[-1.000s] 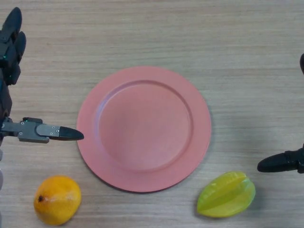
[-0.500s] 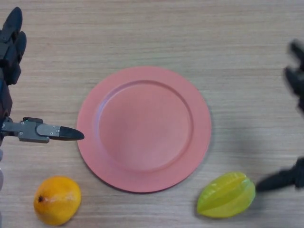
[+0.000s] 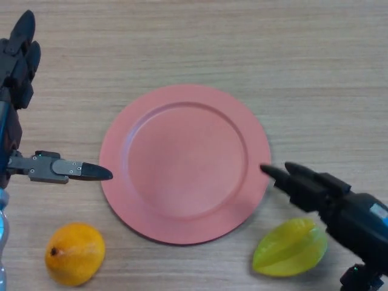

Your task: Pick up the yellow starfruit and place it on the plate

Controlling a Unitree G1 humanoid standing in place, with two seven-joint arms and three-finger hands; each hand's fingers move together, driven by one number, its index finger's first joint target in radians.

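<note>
A pink plate [image 3: 185, 163] lies flat at the middle of the wood-grain counter [image 3: 242, 42], with nothing on it. The yellow starfruit [image 3: 290, 247] rests on the counter at about 4 o'clock from the plate, just beside its rim and apart from it, lying on its side with its ridges running roughly left to right.

The right hand [image 3: 306, 185] reaches in from the lower right corner. Its fingers [image 3: 276, 174] are stretched out straight and wide, holding nothing, with the tips pointing toward 10 o'clock and lying at the plate's rim at about 3 o'clock. The hand sits above and to the right of the starfruit in the view, at its 1 to 2 o'clock; whether it touches the fruit cannot be told.

The left hand [image 3: 18, 66] shows along the left edge of the view. Its fingers point up toward 12 o'clock, and its thumb [image 3: 73, 170] sticks out sideways toward 3 o'clock, the tip just beside the plate's rim at 9 o'clock. This hand too is spread open and grasps nothing.

An orange fruit [image 3: 74, 253], rounded with a small dark spot on its left side, sits on the counter at about 7 o'clock from the plate, below the left thumb and apart from both.
</note>
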